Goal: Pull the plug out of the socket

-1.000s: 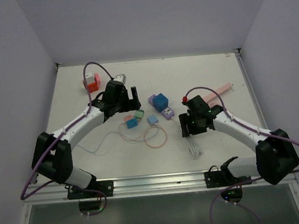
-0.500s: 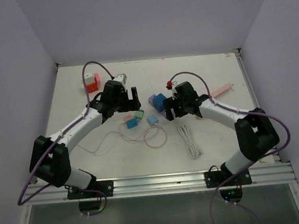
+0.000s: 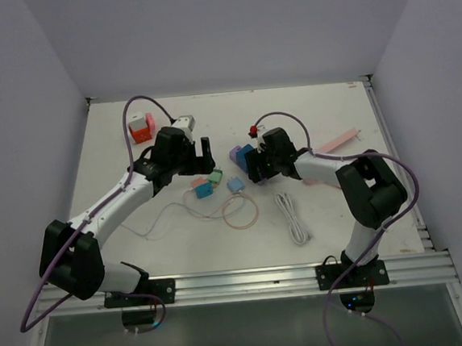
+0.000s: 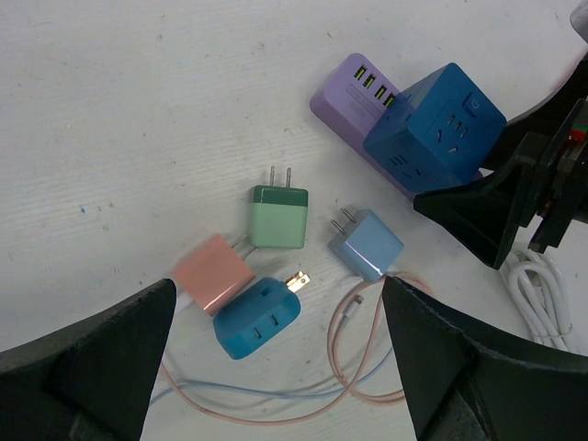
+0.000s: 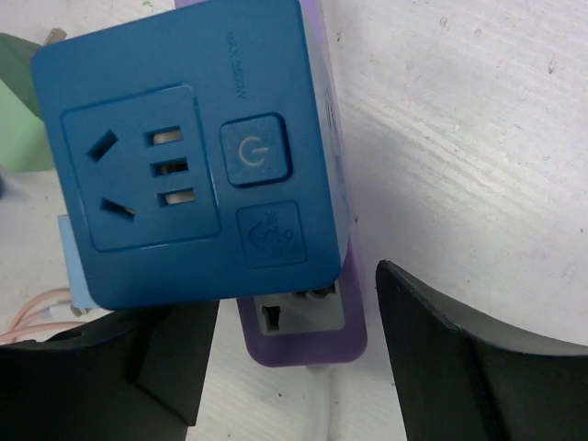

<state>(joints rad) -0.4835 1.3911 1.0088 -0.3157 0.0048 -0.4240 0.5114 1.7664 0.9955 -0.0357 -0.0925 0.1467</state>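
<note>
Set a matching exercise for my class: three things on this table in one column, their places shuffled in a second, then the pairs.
1 dark blue plastic cube plug
2 mint green square charger
3 white coiled cable

a apart from the chargers, on bare table
b on the purple power strip
c between the pink charger and the light blue charger

Pairs: 1-b, 2-c, 3-a

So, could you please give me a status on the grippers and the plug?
Left gripper open above green charger. Right gripper open at blue cube adapter. Adapter seated on purple power strip. Nothing blocking.
</note>
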